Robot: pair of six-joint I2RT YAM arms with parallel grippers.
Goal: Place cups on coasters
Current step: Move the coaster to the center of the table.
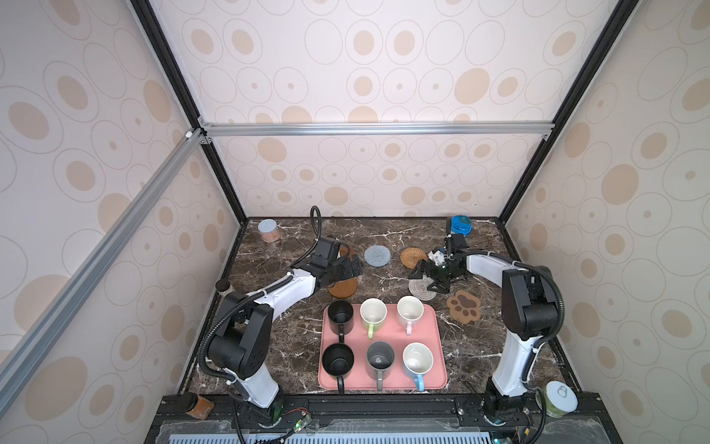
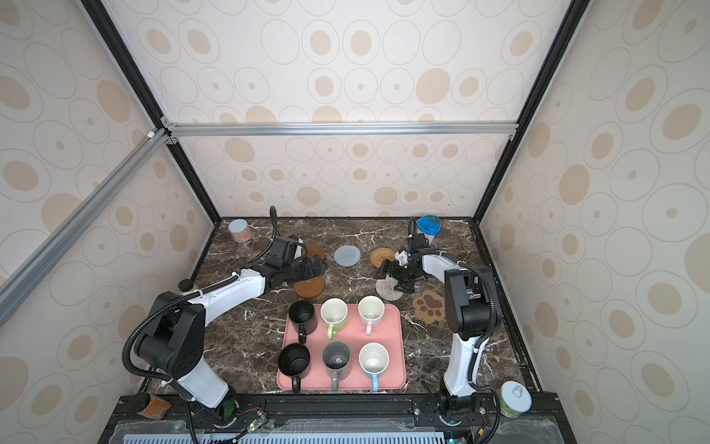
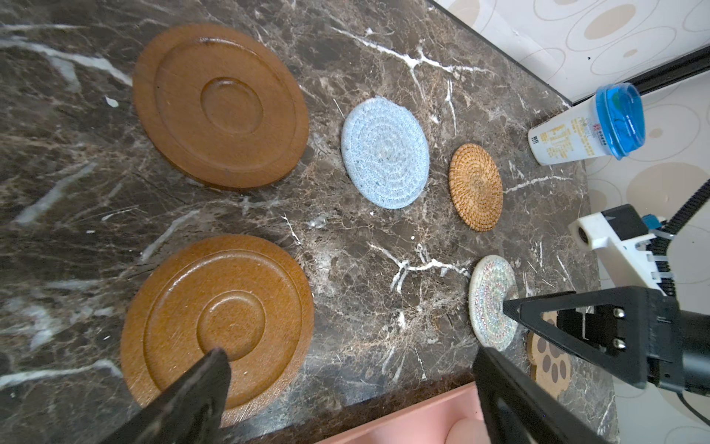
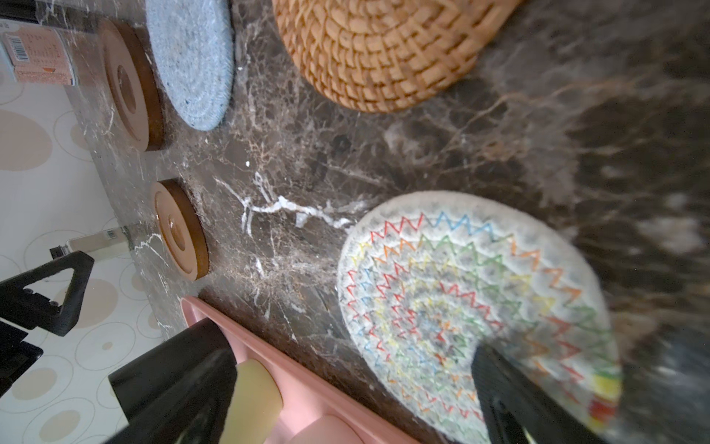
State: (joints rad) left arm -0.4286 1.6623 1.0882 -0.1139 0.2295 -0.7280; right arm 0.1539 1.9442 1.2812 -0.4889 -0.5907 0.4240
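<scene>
Six mugs are standing upright on the pink tray (image 1: 390, 335), two rows of three, none on a coaster. Far row: black mug (image 1: 340, 316), green mug (image 1: 373, 312), pink mug (image 1: 410, 310). Near row: second black mug (image 1: 338, 359), grey mug (image 1: 380, 359), blue mug (image 1: 418, 358). All six handles are pointing toward the robot's base side.

Six coasters are lying bare on the marble table (image 1: 299, 346) beyond the tray. Two brown ones: far disc (image 3: 221, 103) and near disc (image 3: 184, 307). Four more: blue-grey round (image 1: 377, 255), rattan round (image 1: 413, 256), white woven round (image 1: 418, 287), paw (image 1: 463, 305). Far disc, blue-grey round and rattan round are forming a far line. Near disc, white woven round and paw are sitting closer to the tray, apart from each other.

Two grippers, both empty. The left gripper (image 1: 351, 268) is hovering over the two discs with its jaws spread wide. In the left wrist view one finger (image 3: 192, 392) is overlapping the near disc, contact unclear. The right gripper (image 1: 420, 280) is pressing a fingertip on the white woven round, jaws spread wide too, one finger (image 4: 511, 399) crossing that coaster in the right wrist view.

One can (image 1: 267, 230) is standing in the far left corner, one tub (image 1: 460, 225) with a blue lid in the far right corner.
</scene>
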